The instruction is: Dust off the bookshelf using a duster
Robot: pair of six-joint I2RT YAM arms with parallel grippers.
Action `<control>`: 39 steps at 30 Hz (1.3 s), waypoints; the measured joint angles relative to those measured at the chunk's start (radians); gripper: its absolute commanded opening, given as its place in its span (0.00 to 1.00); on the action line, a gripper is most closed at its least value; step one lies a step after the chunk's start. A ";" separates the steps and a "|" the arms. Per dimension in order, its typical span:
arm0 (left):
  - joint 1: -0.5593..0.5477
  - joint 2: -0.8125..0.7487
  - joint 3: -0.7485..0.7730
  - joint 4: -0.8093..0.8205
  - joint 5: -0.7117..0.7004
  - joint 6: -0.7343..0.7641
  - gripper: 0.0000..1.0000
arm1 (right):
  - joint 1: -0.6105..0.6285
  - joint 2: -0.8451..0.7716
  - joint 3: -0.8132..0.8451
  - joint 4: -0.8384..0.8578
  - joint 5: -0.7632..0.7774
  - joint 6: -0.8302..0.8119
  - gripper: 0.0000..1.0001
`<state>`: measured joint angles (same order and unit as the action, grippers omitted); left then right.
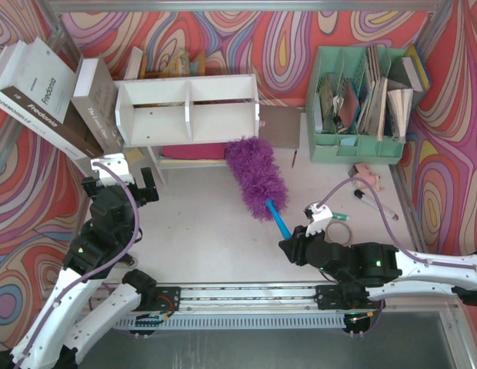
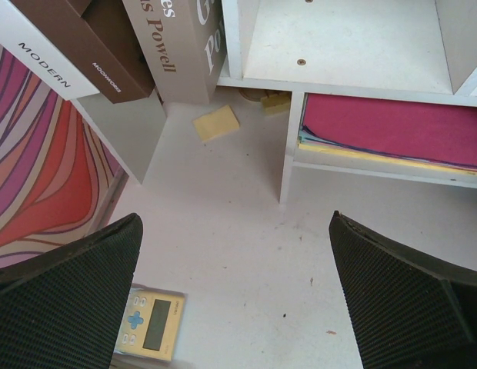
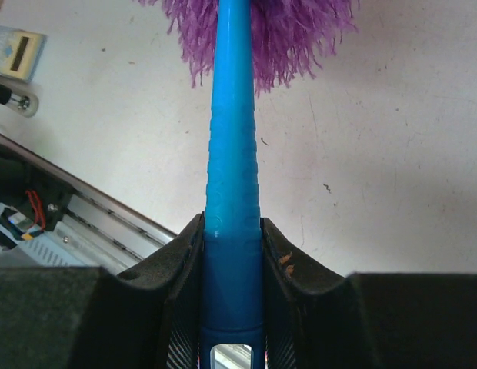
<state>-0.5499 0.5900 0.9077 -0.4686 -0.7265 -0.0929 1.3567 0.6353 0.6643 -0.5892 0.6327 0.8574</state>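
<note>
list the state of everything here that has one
duster, held by its blue handle, purple head by the bookshelf's lower right corner
right tool, shut on the duster handle
left tool, open, holding nothing
bookshelf, upright
pink folder, lying flat in the lower tier
file organizer, upright, stuffed with papers
calculator, lying flat

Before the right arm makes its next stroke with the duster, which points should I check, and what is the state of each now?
1. Right gripper shut on the duster handle: ok.
2. Duster head near the bookshelf: ok, at its lower right corner; contact cannot tell.
3. Left gripper open and away from the duster: ok.
4. Upper compartments free: ok.
5. Lower tier free: not ok, pink sheets lie inside.
</note>
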 measured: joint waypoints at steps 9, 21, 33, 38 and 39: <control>0.000 0.000 0.000 0.000 0.000 0.000 0.99 | 0.000 0.042 -0.067 -0.001 -0.003 0.039 0.00; 0.000 0.000 0.000 0.000 0.000 0.000 0.99 | 0.000 -0.013 -0.021 -0.022 0.014 0.023 0.00; 0.000 0.008 0.000 0.000 0.001 0.000 0.99 | 0.000 0.050 -0.056 0.082 -0.002 -0.040 0.00; 0.002 0.006 0.000 0.000 0.000 0.000 0.99 | 0.000 0.105 -0.033 0.156 -0.027 -0.117 0.00; 0.002 0.006 0.000 0.000 0.000 0.000 0.98 | 0.000 0.108 -0.033 0.172 -0.039 -0.132 0.00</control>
<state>-0.5480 0.5957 0.9077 -0.4686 -0.7261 -0.0929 1.3563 0.7433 0.6312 -0.4171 0.5934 0.7258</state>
